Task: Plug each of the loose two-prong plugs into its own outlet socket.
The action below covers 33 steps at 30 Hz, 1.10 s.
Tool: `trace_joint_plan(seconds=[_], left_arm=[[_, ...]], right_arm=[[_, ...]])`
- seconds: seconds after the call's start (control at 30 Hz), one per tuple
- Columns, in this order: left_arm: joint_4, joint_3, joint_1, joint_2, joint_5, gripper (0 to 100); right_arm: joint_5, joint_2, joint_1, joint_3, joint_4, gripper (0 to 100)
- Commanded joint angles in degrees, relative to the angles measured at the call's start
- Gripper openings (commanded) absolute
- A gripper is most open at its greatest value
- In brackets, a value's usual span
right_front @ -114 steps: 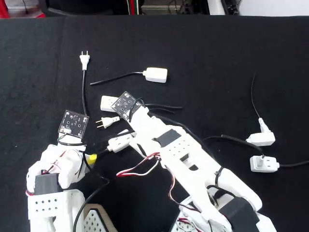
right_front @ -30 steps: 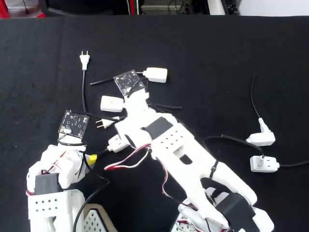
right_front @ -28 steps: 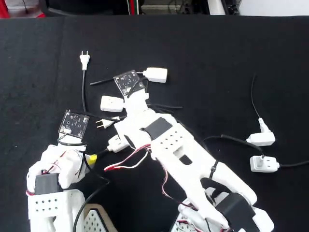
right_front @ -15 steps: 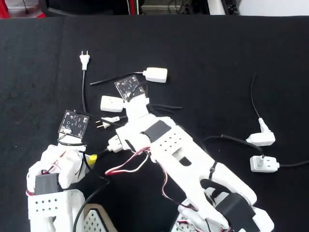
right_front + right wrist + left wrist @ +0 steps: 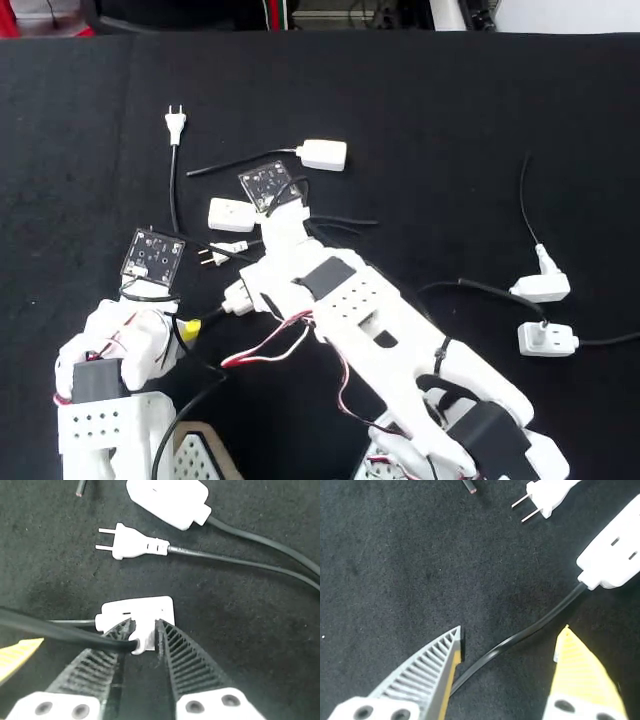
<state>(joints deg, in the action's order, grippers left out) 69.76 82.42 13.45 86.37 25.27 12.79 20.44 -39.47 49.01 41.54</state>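
Observation:
My right gripper point(image 5: 145, 625) has its fingers a narrow gap apart, closed on a white plug held at a white socket point(image 5: 136, 611). That socket point(image 5: 237, 297) pokes out from under the right arm point(image 5: 330, 290). A black cord point(image 5: 60, 629) crosses the gripper's left finger. Just beyond lie a loose white two-prong plug point(image 5: 131, 545) point(image 5: 222, 252) and a second white socket point(image 5: 169, 500) point(image 5: 232, 214). My left gripper point(image 5: 512, 630) stands open over the first socket's black cord point(image 5: 520, 637), short of the socket point(image 5: 612, 562) and the plug point(image 5: 546, 494).
Farther back lie a white plug on a black cord point(image 5: 176, 122) and a third white socket point(image 5: 322, 154). At the right edge sit a white angled plug point(image 5: 541, 287) and a white socket point(image 5: 546, 340). Black cords point(image 5: 340, 222) cross the middle of the black table.
The right arm's wrist reached farther out than 3.8 s ago, then drew back a little over the last second. The plug in my right gripper has moved too; the left arm, the other plugs and the sockets have stayed in place.

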Motion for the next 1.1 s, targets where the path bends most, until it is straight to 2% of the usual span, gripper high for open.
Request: trace_joint_plan(seconds=[0.0,0.6,0.87,1.07], left_arm=[[-0.44,-0.22,0.75,0.53,0.53,30],[-0.44,-0.22,0.75,0.53,0.53,30],[-0.44,-0.22,0.75,0.53,0.53,30],[-0.44,-0.22,0.75,0.53,0.53,30]], right_arm=[[-0.53,1.63,-1.05,-0.04,-1.41,1.1],[-2.99,1.63,-0.7,3.38,-5.36,1.1],[-4.04,1.63,1.85,3.82,-4.48,1.1],[-3.78,1.54,-1.41,5.32,-4.13,1.1]])
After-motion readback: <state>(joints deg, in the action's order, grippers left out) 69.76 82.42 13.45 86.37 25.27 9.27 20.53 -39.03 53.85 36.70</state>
